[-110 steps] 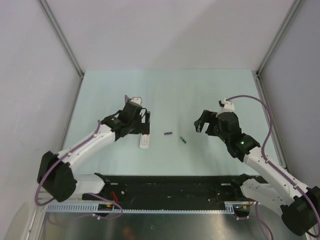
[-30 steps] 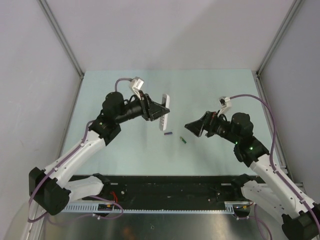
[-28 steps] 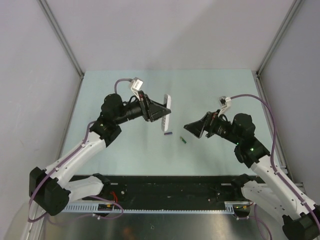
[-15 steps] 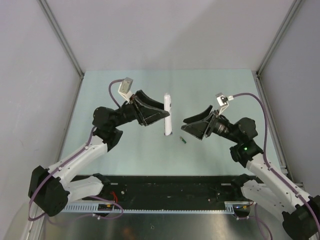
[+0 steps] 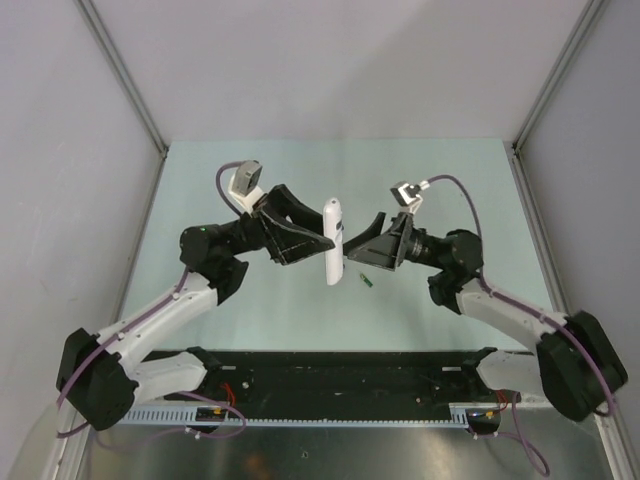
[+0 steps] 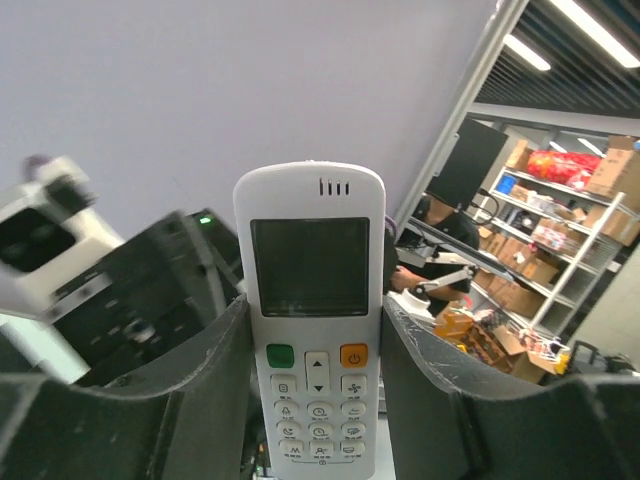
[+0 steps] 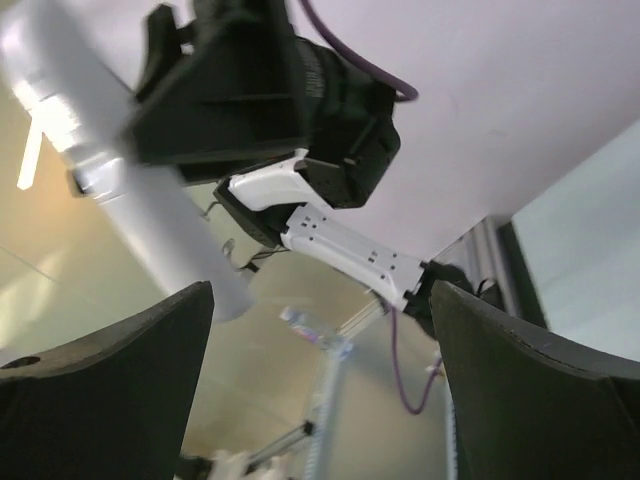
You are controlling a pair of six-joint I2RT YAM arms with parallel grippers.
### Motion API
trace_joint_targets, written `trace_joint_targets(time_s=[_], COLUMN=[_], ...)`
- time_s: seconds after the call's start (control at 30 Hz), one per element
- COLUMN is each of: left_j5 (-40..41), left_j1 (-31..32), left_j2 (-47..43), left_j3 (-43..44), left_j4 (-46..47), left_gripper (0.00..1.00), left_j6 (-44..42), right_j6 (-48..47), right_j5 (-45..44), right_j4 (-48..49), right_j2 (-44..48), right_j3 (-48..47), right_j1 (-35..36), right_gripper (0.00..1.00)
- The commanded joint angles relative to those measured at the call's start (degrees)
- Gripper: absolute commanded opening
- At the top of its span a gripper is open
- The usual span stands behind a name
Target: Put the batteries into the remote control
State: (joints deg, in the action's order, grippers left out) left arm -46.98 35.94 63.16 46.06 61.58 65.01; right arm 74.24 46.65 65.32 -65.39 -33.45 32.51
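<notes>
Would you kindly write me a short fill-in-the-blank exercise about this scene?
1. The claw gripping the remote is the robot's ___ one.
2. Below the remote's display sit a green button and an ___ one.
3. The right claw has its jaws ___.
4. The battery visible on the table is ___.
Missing words: left; orange; open; green.

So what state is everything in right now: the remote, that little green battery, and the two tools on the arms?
remote control: held upright in the air, display blank.
left tool: shut on the remote control.
right tool: open, holding nothing, close beside the remote control.
green battery: lying loose on the table, not loaded.
</notes>
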Motion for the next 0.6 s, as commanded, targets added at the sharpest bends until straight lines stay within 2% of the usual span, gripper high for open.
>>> trace_joint_targets(time_s=[0.0, 0.57], left_j5=[-1.71, -1.09], left_j1=[1.5, 2.73], left_j2=[1.7, 6.54], left_j3=[1.48, 1.05], left_j4=[8.28, 16.29], left_gripper=[0.0, 0.0], left_j6=[3.71, 7.76], right_j6=[9.54, 6.27], right_j5=[1.77, 1.6], right_j4=[25.04, 24.86], right_j2=[-4.22, -1.5], right_j3=[-1.09, -4.25], right_j1=[2.19, 6.77], right_gripper=[0.95, 0.92])
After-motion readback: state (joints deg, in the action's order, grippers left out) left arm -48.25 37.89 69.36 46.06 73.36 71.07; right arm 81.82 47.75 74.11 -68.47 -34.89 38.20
